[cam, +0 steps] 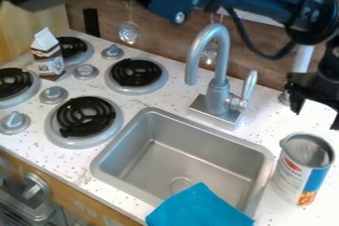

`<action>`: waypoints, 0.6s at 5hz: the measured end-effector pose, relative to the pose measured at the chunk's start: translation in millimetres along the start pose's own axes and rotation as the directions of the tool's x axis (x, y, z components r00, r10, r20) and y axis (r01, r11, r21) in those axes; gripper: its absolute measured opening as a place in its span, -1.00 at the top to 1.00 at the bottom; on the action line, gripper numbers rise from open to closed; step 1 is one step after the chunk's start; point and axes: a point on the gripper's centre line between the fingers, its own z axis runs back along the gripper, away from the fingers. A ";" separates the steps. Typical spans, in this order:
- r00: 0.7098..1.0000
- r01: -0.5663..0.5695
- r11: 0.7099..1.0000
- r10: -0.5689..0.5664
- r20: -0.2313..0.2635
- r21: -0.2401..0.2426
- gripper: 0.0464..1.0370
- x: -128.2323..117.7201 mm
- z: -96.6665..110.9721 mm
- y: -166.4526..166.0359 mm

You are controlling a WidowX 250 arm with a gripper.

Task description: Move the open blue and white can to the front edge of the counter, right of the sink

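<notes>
At the right edge, my gripper (316,112) hangs over the counter with its fingers spread apart and nothing between them. Just below it in the view stands an open-topped can (291,179) with a white, red and blue label, upright beside the right side of the sink. The gripper does not appear to touch it. A blue cloth (198,208) drapes over the front rim of the metal sink (173,158). On the far left, a small brown and white carton (47,61) stands upright among the stove burners.
A grey faucet (218,91) with a side handle rises behind the sink. Four black coil burners (86,116) and several grey knobs (53,94) occupy the left. Ladles (129,32) hang on the wooden back wall. An oven front (33,195) lies at the lower left.
</notes>
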 end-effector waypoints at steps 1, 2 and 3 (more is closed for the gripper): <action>1.000 -0.021 1.000 0.021 0.015 0.016 -0.92 -2.2 -14.5 1.7; 0.998 -0.054 0.998 0.053 0.040 0.018 -0.91 -6.4 -23.4 3.4; 0.997 -0.068 0.998 0.067 0.033 0.019 -0.91 -12.8 -28.7 3.7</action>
